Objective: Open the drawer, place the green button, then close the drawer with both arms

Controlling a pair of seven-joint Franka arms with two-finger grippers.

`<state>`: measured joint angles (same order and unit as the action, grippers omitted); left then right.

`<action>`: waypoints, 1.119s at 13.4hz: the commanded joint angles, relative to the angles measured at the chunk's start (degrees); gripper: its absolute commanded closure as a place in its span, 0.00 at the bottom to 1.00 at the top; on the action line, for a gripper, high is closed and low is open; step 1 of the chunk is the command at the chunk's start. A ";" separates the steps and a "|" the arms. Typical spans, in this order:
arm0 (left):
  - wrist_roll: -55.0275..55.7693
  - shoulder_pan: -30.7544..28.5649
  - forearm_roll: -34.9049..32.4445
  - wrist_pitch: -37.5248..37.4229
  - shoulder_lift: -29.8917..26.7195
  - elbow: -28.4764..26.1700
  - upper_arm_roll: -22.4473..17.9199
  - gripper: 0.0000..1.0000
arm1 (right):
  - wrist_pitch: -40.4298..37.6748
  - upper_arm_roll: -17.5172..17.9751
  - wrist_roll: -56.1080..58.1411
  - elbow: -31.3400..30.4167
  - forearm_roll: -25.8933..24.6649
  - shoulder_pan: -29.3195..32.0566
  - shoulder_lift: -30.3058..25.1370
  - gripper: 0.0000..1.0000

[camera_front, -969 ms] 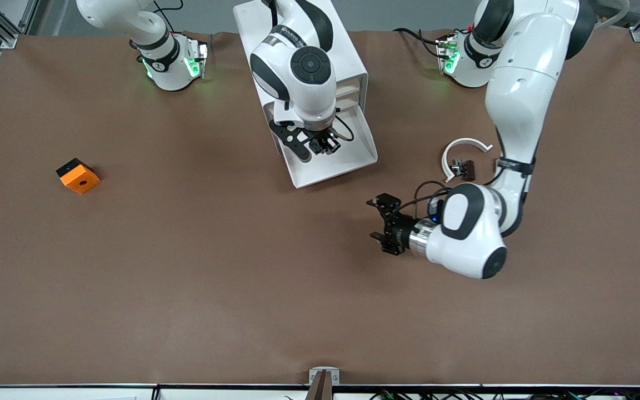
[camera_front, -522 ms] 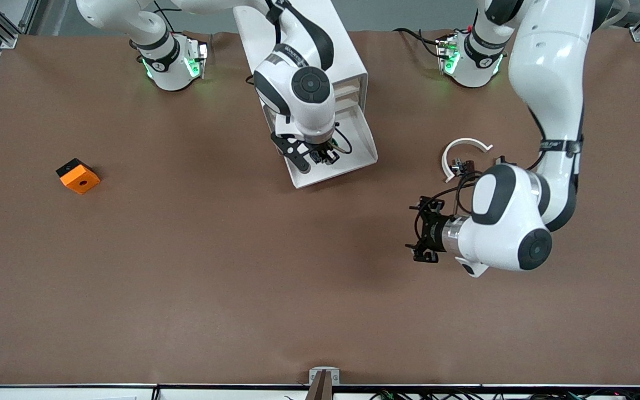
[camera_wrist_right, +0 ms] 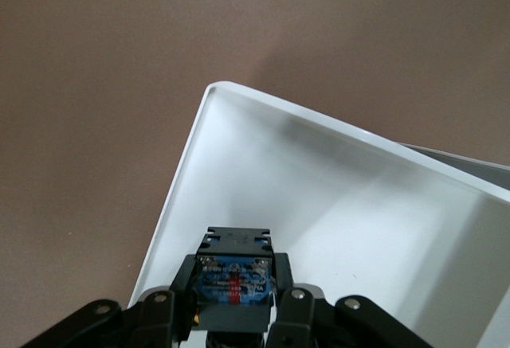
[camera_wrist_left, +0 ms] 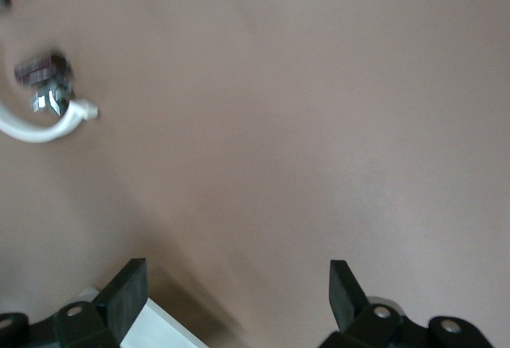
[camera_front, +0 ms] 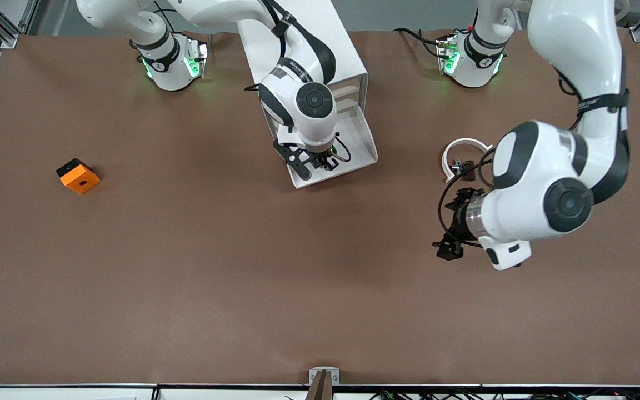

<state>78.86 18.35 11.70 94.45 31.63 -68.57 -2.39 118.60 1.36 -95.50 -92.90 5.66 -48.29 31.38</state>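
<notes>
My right gripper (camera_front: pixel 324 161) hangs over the open white drawer (camera_front: pixel 363 145), near its front end, and is shut on the button (camera_wrist_right: pixel 233 278). In the right wrist view the button's black body and blue-grey base show between the fingers (camera_wrist_right: pixel 169 306), above the drawer's bare floor (camera_wrist_right: pixel 358 205); its green cap is hidden. My left gripper (camera_front: pixel 450 225) is open and empty over bare table, toward the left arm's end from the drawer. In the left wrist view its gripper (camera_wrist_left: pixel 235 296) has its jaws wide apart with nothing between them.
The white cabinet (camera_front: pixel 348 53) stands between the two arm bases. A white curved strip (camera_front: pixel 464 143) with small black parts (camera_front: pixel 463 165) lies beside the left arm; both show in the left wrist view, strip (camera_wrist_left: pixel 40 129) and parts (camera_wrist_left: pixel 44 69). An orange block (camera_front: pixel 78 176) lies toward the right arm's end.
My left arm has swung away from the drawer toward its own end of the table. My right gripper, still holding the button, has come down lower over the drawer.
</notes>
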 commanded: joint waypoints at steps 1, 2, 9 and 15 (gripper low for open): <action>-8.08 -1.21 -3.95 -2.33 -6.31 -2.01 -0.16 0.00 | 0.58 0.05 -0.74 -0.18 0.93 -0.05 0.09 0.77; -11.85 -1.30 -4.75 -3.12 -7.28 -2.01 -0.16 0.00 | 0.58 0.05 -0.74 -0.09 0.76 0.03 0.35 0.75; -20.32 -0.51 -7.30 -4.18 -8.16 -2.36 0.10 0.00 | -0.04 0.05 -0.21 0.43 0.40 -0.14 0.18 0.00; -20.41 -0.24 -7.39 -4.18 -8.43 -2.45 1.07 0.00 | -10.73 -0.13 0.40 7.36 1.02 2.75 -4.13 0.00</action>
<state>59.35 18.42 5.60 90.13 24.01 -70.50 -1.66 113.45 0.97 -95.48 -88.32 5.66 -47.63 29.78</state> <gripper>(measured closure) 0.000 0.000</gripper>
